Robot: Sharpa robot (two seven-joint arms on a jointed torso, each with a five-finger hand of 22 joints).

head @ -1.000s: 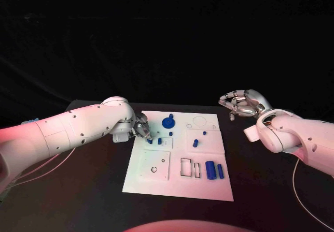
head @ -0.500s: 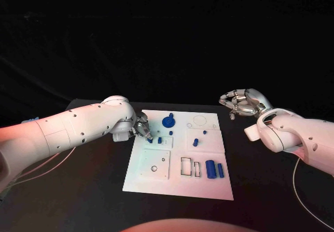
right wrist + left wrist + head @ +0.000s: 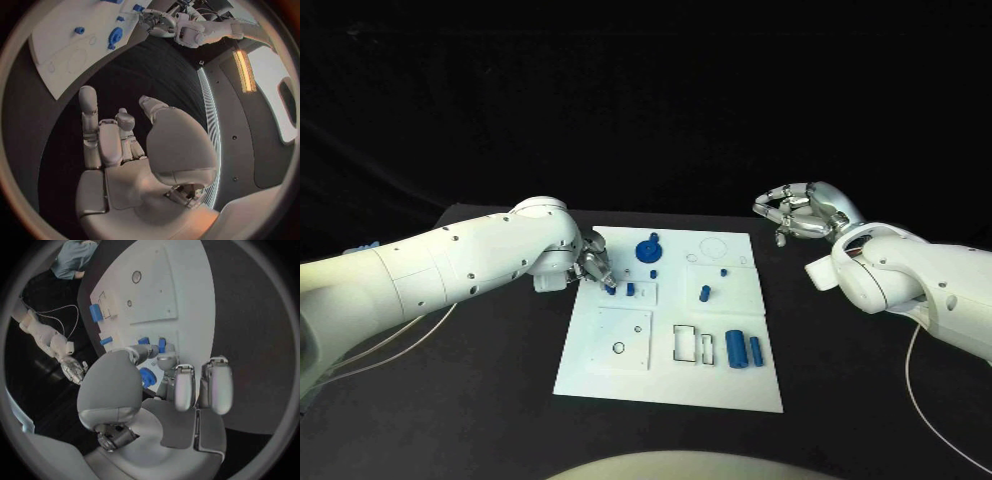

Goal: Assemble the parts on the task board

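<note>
The task board (image 3: 672,345) lies flat in the middle of the black worktop (image 3: 488,400), its blue parts spread where I can reach them from either side: a round gear-like part (image 3: 649,251) near the far edge, small pegs (image 3: 705,294) mid-board, and two cylinders lying on their sides beside the rectangular slots. My left hand (image 3: 593,268) is at the board's left edge, fingertips down on a small blue part (image 3: 629,290) by the square recess. I judge I'm seating or picking it, though I cannot tell whether the fingers actually pinch it. My right hand (image 3: 798,212) hovers off the board's far right corner, fingers curled in on nothing, parked clear so it won't block the left.
</note>
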